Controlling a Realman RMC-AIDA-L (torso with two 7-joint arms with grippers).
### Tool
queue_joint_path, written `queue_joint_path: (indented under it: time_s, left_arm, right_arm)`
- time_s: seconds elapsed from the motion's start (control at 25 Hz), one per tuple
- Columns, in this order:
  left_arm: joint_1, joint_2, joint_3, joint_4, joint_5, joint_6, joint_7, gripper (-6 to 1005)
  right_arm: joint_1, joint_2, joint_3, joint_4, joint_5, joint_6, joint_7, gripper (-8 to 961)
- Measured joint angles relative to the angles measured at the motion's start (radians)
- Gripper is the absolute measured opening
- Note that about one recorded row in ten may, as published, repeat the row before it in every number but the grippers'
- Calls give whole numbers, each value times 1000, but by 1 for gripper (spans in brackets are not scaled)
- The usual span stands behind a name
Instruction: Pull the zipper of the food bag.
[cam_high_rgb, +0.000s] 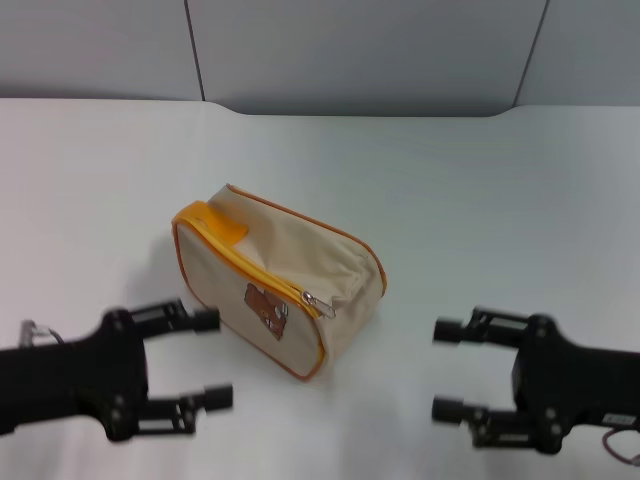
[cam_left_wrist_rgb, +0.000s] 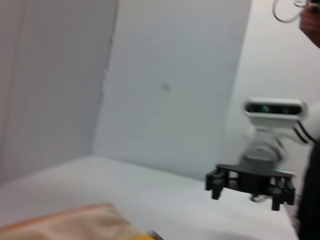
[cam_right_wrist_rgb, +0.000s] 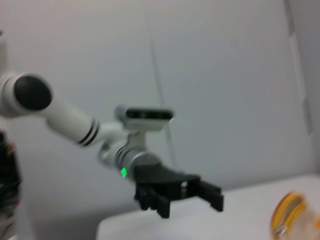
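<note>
The beige food bag (cam_high_rgb: 280, 272) with orange piping, an orange strap handle and a brown bear patch lies on the white table, middle left. Its small silver zipper tab (cam_high_rgb: 317, 300) sits on the orange zip track at the near right corner of the rim. My left gripper (cam_high_rgb: 212, 358) is open, low at the left, just short of the bag's near left side. My right gripper (cam_high_rgb: 447, 370) is open at the right, apart from the bag. A corner of the bag shows in the left wrist view (cam_left_wrist_rgb: 75, 222) and in the right wrist view (cam_right_wrist_rgb: 295, 215).
The white table (cam_high_rgb: 480, 200) runs back to a grey panelled wall (cam_high_rgb: 350, 50). The left wrist view shows the right gripper (cam_left_wrist_rgb: 250, 184) farther off. The right wrist view shows the left gripper (cam_right_wrist_rgb: 175, 192) farther off.
</note>
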Motion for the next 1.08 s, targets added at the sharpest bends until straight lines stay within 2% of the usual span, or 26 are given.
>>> queue_joint_path:
  time_s: [0.08, 0.24, 0.44, 1.08]
  left_arm:
    - [-4, -5, 5, -7, 46, 2, -5, 824]
    - [-6, -20, 6, -20, 96, -3, -6, 820]
    - [-7, -33, 7, -23, 111, -5, -4, 819]
    - [-4, -40, 11, -22, 115, -42, 7, 819]
  right_arm:
    - [21, 4, 0, -20, -69, 7, 45, 774]
    - [62, 16, 0, -19, -133, 47, 66, 785]
    - [75, 33, 0, -28, -140, 86, 58, 798]
    - [90, 33, 0, -36, -141, 80, 59, 817]
